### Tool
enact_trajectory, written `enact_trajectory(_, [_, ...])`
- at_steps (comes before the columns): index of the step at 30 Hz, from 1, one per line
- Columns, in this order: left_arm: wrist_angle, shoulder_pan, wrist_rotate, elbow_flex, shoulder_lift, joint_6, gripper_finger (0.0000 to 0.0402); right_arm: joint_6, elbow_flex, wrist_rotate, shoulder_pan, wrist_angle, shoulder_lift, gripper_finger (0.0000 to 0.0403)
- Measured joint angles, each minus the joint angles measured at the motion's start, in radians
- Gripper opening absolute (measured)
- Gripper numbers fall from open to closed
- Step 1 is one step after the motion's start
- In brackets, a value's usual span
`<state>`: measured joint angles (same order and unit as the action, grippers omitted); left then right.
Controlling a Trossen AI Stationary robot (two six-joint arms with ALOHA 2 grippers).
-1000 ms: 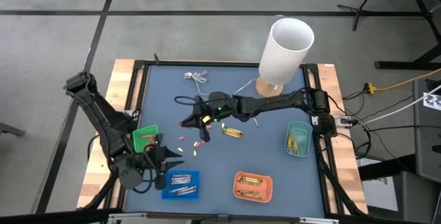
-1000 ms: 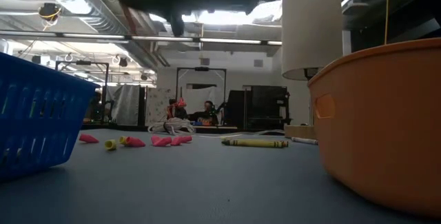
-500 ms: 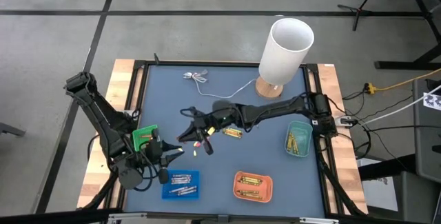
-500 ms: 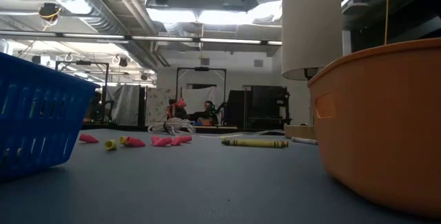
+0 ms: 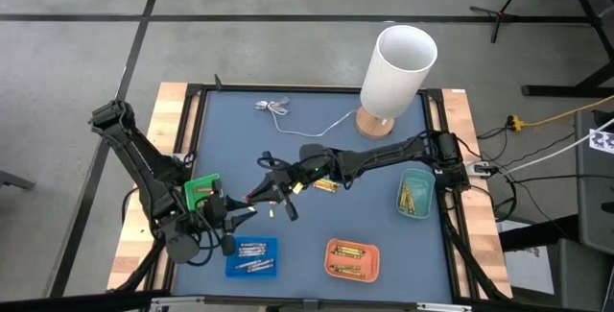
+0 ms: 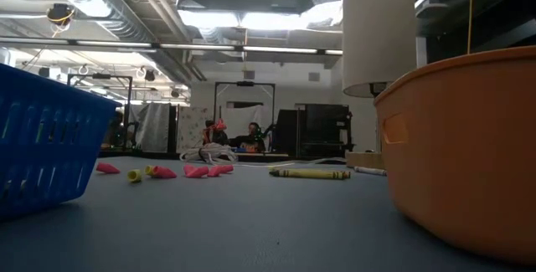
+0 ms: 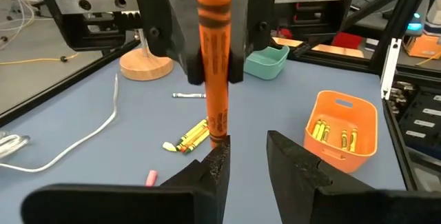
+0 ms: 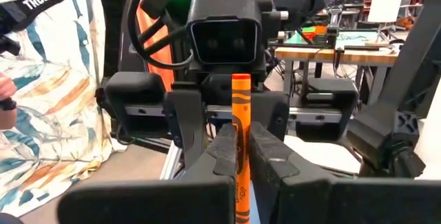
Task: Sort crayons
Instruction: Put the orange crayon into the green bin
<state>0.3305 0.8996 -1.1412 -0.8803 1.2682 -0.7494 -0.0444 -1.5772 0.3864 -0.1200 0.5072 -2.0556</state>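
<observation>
An orange crayon (image 7: pixel 215 52) stands upright above the table between my two grippers. My right gripper (image 5: pixel 262 195) is shut on it and reaches in from the table's right. My left gripper (image 7: pixel 244 145) faces it from the left, open. The crayon's lower end (image 7: pixel 219 136) stands just past its fingertips; I cannot tell whether they touch. Loose yellow crayons (image 5: pixel 324 185) and small pink and yellow pieces (image 6: pixel 197 171) lie on the blue mat. My right gripper pinches the orange crayon's middle (image 8: pixel 240 156) between its two fingers (image 8: pixel 222 148). The fingers come level from the table's right and lie across the crayon. The crayon stands upright, lifted clear of the table, its top end (image 8: pixel 240 80) above the fingers.
Four small trays stand on the mat: green (image 5: pixel 200 191) near my left arm, blue (image 5: pixel 251 256) and orange (image 5: pixel 352 260) at the near edge, teal (image 5: pixel 415 193) at the right. A tall white cylinder (image 5: pixel 398 67) on a wooden base and a white cable (image 5: pixel 276 108) stand at the back.
My right gripper has carried the orange crayon toward the table's near edge, up to my left gripper, tipping as it went. My left gripper has turned a little toward it and stayed in place.
</observation>
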Motion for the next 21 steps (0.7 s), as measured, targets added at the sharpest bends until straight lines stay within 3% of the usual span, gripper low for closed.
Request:
enact_trajectory(13, [0.007, -0.027, 0.109, 0.0, 0.0, 0.0, 0.0082, 0.0, 0.0, 0.032, 0.002, -0.072, 0.0, 0.0017])
enact_trajectory(21, [0.055, -0.027, 0.113, 0.0, 0.0, 0.0, 0.0082, 0.0, 0.0, 0.075, 0.002, -0.093, 0.0, 0.0017])
